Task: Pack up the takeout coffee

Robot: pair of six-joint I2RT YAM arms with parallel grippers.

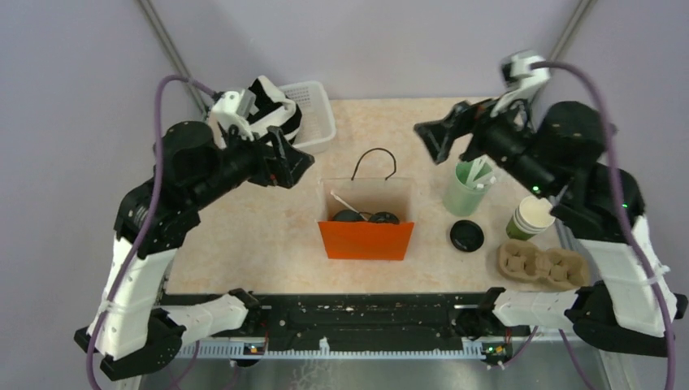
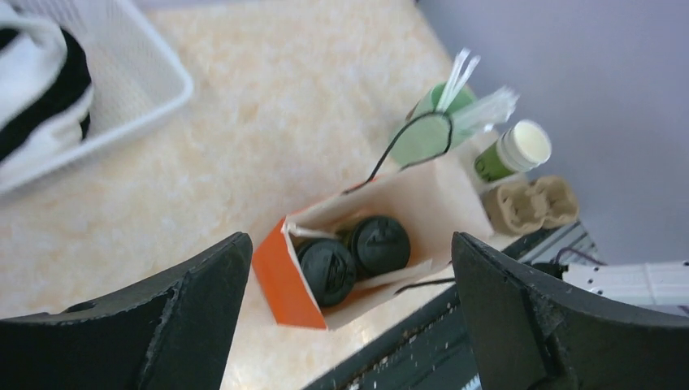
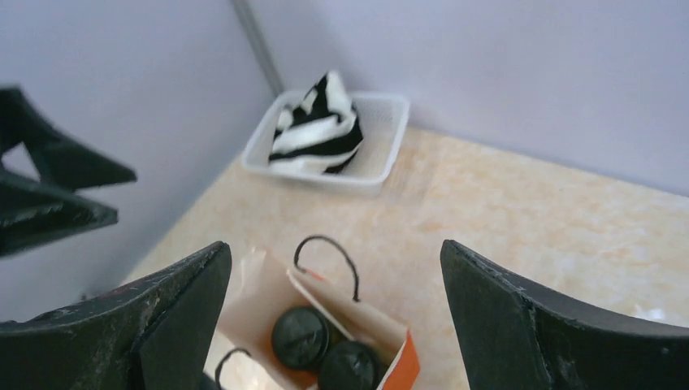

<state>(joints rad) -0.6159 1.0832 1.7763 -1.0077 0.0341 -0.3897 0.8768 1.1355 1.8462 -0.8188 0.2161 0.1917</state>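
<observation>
From above, the two lidded coffee cups (image 1: 348, 216) stood side by side inside the orange paper bag (image 1: 366, 241) at centre frame. The left gripper (image 1: 294, 158) hung to its upper left and the right gripper (image 1: 431, 142) to its upper right, both apart from it.

In the left wrist view, the left gripper (image 2: 349, 244) was spread wide and empty, with the cups (image 2: 327, 270) below it, low in the frame.

In the right wrist view, the right gripper (image 3: 333, 248) was equally wide and empty, with the cups (image 3: 299, 337) at bottom centre.

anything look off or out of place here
One thing: a black lid lies loose on the table right of the orange bag, while a green cup beside it stands open. Nothing looks spilled.
</observation>
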